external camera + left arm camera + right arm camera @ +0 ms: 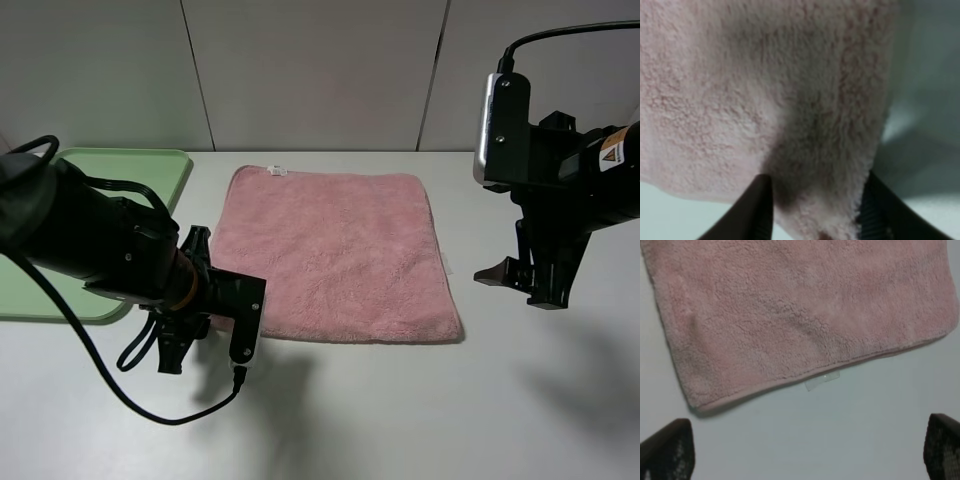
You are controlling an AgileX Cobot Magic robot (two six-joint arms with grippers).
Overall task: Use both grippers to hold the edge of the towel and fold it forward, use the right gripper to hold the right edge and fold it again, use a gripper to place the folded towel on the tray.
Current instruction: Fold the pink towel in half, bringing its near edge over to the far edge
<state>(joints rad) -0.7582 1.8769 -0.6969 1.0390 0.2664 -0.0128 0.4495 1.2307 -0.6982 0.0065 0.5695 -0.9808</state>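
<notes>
Pink terry, the towel point(335, 255) lies spread flat and unfolded on the white surface point(420, 420). Its white label point(274, 171) is on the far hem. The light-green tray point(140, 165) sits just beside it, to the left in the high view, and the left arm partly hides it.

By my reading no fold has been made, so the task is at its very start. The left claw point(815, 215) is down at the towel's near-left corner. Its fingers point(752, 210) stand on either side of the cloth and touch the pile, but I cannot tell whether they truly pinch it. The right claw point(807, 452) hangs released, jaws wide, over bare surface near the towel's right edge, and holds nothing.

Left to do:
- the right claw's grip on the near edge
- the forward fold
- the second fold from the right
- the move onto the tray
</notes>
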